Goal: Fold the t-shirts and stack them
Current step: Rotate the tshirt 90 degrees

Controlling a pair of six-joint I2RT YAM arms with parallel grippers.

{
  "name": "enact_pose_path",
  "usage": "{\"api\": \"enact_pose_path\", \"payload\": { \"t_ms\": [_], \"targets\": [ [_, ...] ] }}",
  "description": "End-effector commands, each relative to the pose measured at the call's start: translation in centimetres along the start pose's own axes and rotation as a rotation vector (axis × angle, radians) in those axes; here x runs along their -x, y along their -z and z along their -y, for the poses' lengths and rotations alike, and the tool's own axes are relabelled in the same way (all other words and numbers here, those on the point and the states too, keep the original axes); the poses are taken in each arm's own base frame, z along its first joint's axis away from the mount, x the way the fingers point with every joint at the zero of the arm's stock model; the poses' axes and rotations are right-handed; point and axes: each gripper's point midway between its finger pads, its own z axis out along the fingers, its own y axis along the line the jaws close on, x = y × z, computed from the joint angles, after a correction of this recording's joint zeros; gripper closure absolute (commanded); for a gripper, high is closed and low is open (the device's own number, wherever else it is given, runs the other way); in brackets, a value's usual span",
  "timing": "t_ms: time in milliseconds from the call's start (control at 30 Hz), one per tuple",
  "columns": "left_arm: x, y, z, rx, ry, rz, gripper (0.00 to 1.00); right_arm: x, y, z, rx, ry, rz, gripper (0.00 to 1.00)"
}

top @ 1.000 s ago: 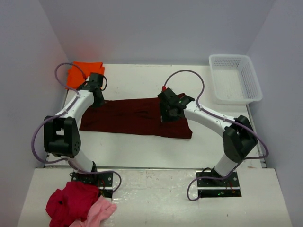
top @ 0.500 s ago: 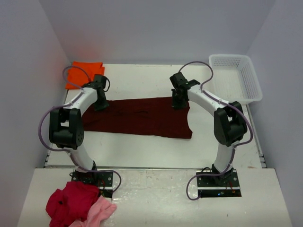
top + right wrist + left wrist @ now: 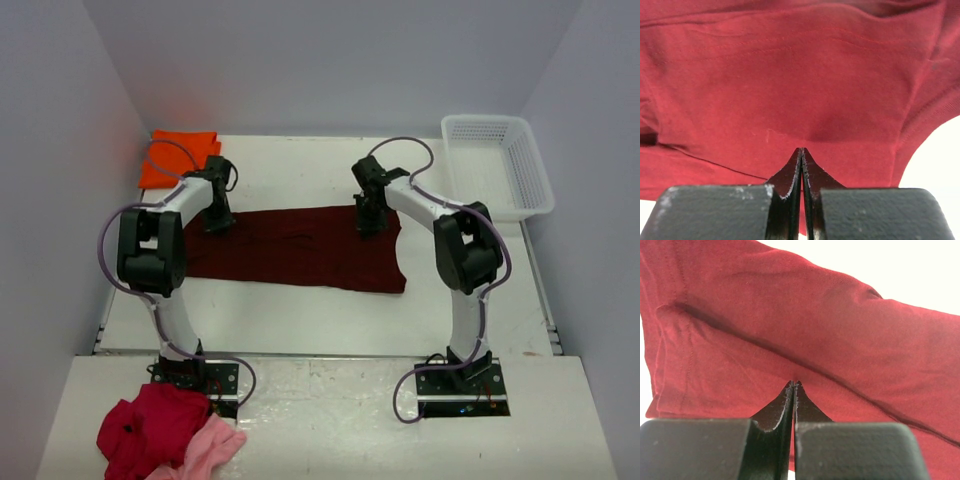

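At the near edge of the top view, on the left of the white ledge (image 3: 350,430) that carries the arm bases, a crimson-red garment (image 3: 145,425) lies crumpled with a light pink garment (image 3: 215,447) touching its right side. Beyond the ledge, on the table (image 3: 300,170), the maroon t-shirt (image 3: 300,250) is spread flat as a wide band from left to right, its right end reaching nearer than the rest. Both arms reach forward to the far edge of this shirt. The left gripper (image 3: 217,222) is down at the far-left part of the shirt, and the right gripper (image 3: 368,225) is down at the far-right part. In the left wrist view, the jaws of the left gripper (image 3: 793,385) are pressed fully together, with no gap between them, and their tips sit against the maroon t-shirt (image 3: 840,330), where a long dark crease passes just beyond them. In the right wrist view, the jaws of the right gripper (image 3: 801,151) are likewise fully closed, and the maroon t-shirt (image 3: 790,75) lies smooth at their tips, so the fabric does not appear pinched. Farther back, in the far-left corner of the table, the orange t-shirt (image 3: 160,172) lies folded, well apart from the maroon one. At the far right stands a white mesh basket (image 3: 485,118).
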Motion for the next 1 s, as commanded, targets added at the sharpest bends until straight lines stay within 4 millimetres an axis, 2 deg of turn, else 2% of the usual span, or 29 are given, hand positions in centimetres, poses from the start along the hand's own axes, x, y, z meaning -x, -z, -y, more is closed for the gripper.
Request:
{"api": "enact_pose_path", "payload": {
  "t_ms": [0, 67, 333, 567, 667, 733, 767, 867, 967],
  "targets": [
    [-0.1, -0.3, 0.1, 0.005, -0.016, -0.030, 1.00, 0.3, 0.0, -0.9, 0.041, 0.017, -0.042, 1.00],
    [-0.5, -0.5, 0.2, 0.003, -0.008, -0.044, 1.00, -0.6, -0.8, -0.5, 0.022, 0.024, -0.096, 1.00],
    [-3.4, -1.9, 0.1, 0.011, 0.013, -0.149, 1.00, -1.4, -1.9, -0.1, -0.009, 0.042, -0.181, 1.00],
    [-5.5, -2.6, -1.0, 0.058, 0.016, -0.207, 1.00, -0.2, -2.5, 1.1, -0.046, 0.037, -0.189, 1.00],
    [-6.6, -2.4, -1.0, 0.041, 0.024, -0.226, 1.00, 1.4, -2.6, 1.3, -0.046, 0.050, -0.177, 1.00],
    [-7.3, -2.1, -1.3, 0.040, 0.023, -0.233, 1.00, 1.4, -3.1, 1.9, -0.063, 0.052, -0.209, 1.00],
    [-7.4, -2.1, -1.4, 0.040, 0.024, -0.235, 1.00, 2.2, -2.8, 1.8, -0.059, 0.058, -0.191, 1.00],
    [-8.4, -1.8, -1.4, 0.024, 0.027, -0.250, 1.00, 3.3, -2.9, 1.9, -0.043, 0.059, -0.189, 1.00],
    [-9.5, -1.6, -0.5, -0.038, 0.025, -0.272, 1.00, 4.3, -3.1, 1.8, -0.022, 0.057, -0.186, 1.00]
  ]
}}
